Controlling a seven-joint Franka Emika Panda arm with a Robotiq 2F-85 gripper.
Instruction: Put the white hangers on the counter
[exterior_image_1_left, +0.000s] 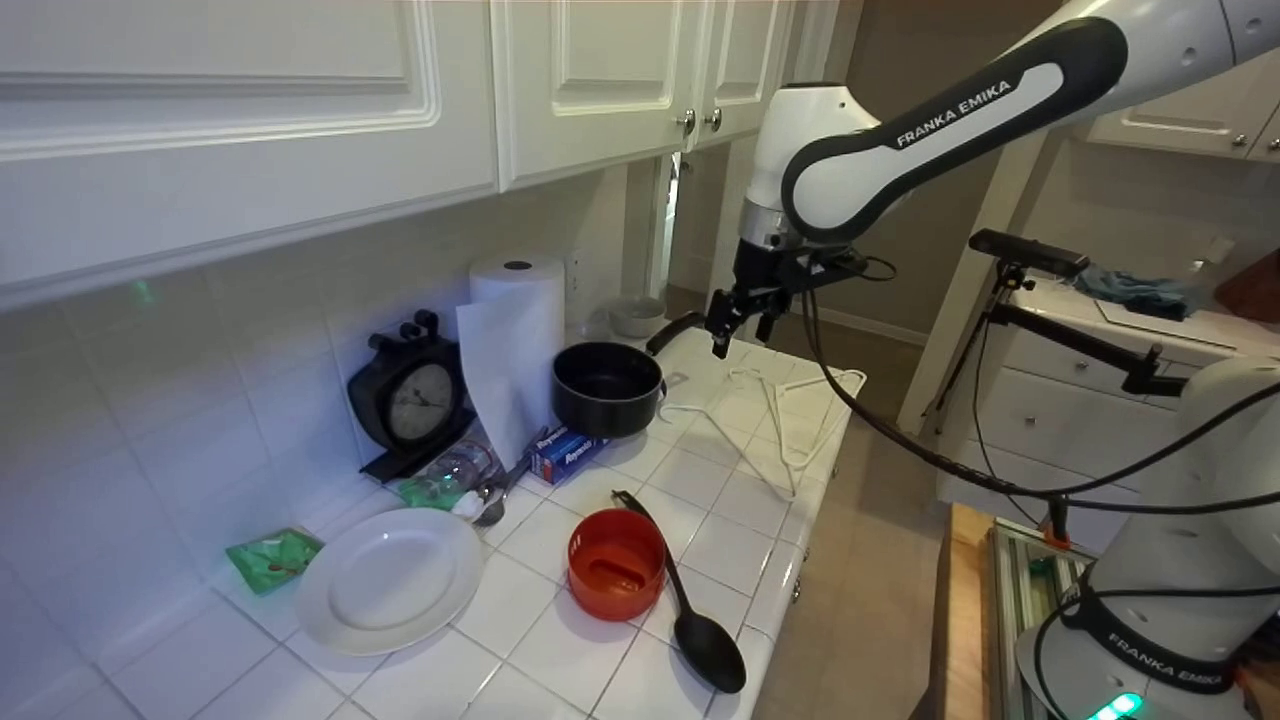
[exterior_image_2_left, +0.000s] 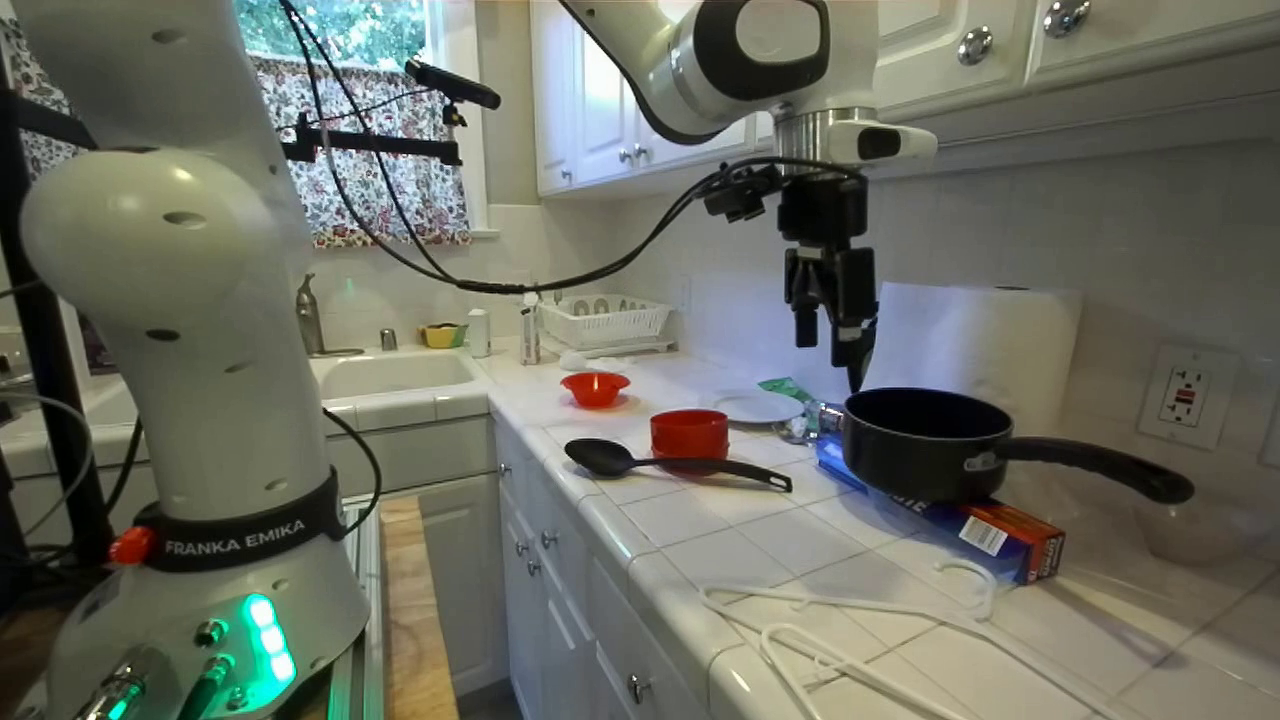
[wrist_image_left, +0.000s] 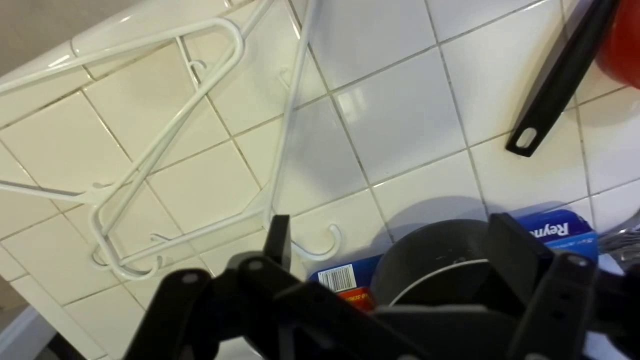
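The white hangers (exterior_image_1_left: 778, 425) lie flat and overlapping on the white tiled counter (exterior_image_1_left: 720, 555), near its front edge. They also show in an exterior view (exterior_image_2_left: 880, 605), cut off at the bottom, and in the wrist view (wrist_image_left: 286, 125), at the left, with one hook near a fingertip. My gripper (exterior_image_1_left: 742, 340) points down, raised above the counter and apart from the hangers. In the wrist view its fingers (wrist_image_left: 392, 227) are wide apart with nothing between them; the black pot (wrist_image_left: 430, 260) shows below. It also shows in an exterior view (exterior_image_2_left: 832, 350) above the pot's level.
The pot sits on a blue foil box (exterior_image_2_left: 1000, 545), its handle sticking out. A paper-towel roll (exterior_image_1_left: 540, 330) stands at the wall. A red cup (exterior_image_1_left: 615, 565), black spoon (exterior_image_1_left: 708, 645) and white plate (exterior_image_1_left: 400, 580) lie farther along. Upper cabinets (exterior_image_1_left: 600, 60) overhang the counter.
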